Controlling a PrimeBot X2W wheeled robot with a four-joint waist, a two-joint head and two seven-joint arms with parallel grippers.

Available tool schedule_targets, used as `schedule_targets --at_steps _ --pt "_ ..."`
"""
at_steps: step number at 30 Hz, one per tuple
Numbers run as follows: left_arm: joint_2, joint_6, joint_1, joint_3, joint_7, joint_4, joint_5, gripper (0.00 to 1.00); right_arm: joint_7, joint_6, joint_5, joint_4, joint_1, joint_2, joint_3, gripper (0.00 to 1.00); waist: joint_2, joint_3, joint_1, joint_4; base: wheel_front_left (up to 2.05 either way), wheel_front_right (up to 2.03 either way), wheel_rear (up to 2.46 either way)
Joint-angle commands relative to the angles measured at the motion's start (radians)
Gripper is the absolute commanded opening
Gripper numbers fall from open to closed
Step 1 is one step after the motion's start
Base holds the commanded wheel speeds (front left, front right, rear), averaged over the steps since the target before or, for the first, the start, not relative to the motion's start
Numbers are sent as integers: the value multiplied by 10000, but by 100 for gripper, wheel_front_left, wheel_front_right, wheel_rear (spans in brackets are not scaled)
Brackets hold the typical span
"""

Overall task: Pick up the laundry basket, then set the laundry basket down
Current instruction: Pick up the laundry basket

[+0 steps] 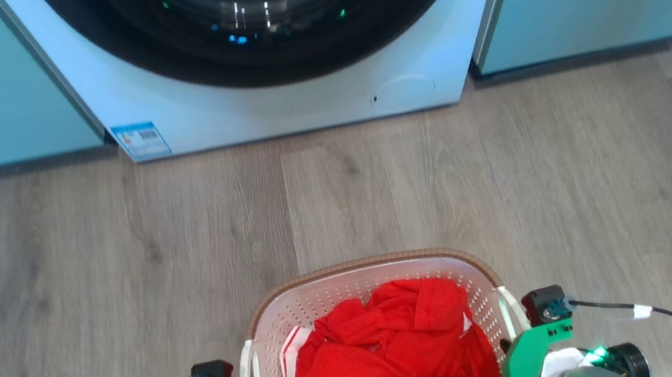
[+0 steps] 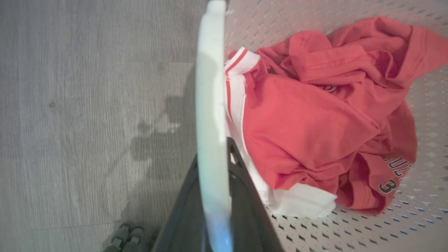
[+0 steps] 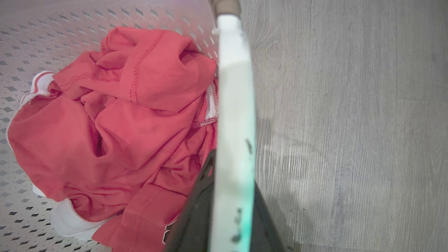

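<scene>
**Left claw** (image 2: 211, 157) and **right claw** (image 3: 232, 168): each is clamped narrowly on a white side handle (image 2: 210, 87) of the laundry basket (image 1: 372, 263) and pointed down at the floor (image 1: 122, 242). The basket, holding a red garment (image 1: 396, 349), is seen directly before the washing machine (image 1: 299, 109).

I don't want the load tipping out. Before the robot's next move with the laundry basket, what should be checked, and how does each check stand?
1. The left gripper clamps the left handle: ok, one finger on each side.
2. The right gripper clamps the right handle: ok, likewise.
3. The red garment lies inside the laundry basket, with nothing over the rim: ok.
4. Basket level: ok, judging by the head view.
5. Basket base off the floor: cannot tell.
6. Room ahead: ok, bare boards reach the washing machine.
</scene>
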Motion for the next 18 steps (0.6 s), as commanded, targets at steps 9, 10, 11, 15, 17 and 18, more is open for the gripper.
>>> schedule_targets --at_steps 9,10,11,15,17,18 --pt "342 -116 91 54 -112 274 -268 0 -75 -15 509 2 247 -64 624 0 -1 -796 1 -100 0 0 0" --pt "342 -126 120 39 -112 294 -276 0 -84 -15 540 14 259 -64 687 0 -1 -849 1 -106 0 0 0" --pt "342 -137 155 25 -113 312 -284 0 -85 -15 575 24 283 -64 748 0 -1 -913 1 -109 0 0 0" --pt "342 -179 290 -24 -135 365 -312 0 -80 -15 736 55 369 -64 946 0 -1 -1114 1 -108 0 0 0" --pt "342 -199 337 -43 -151 383 -325 0 -87 -15 811 67 388 -64 1032 0 -1 -1181 1 -106 0 0 0" --pt "342 -203 351 -54 -158 390 -328 0 -98 -15 848 75 392 -64 1070 0 -1 -1203 1 -103 0 0 0"
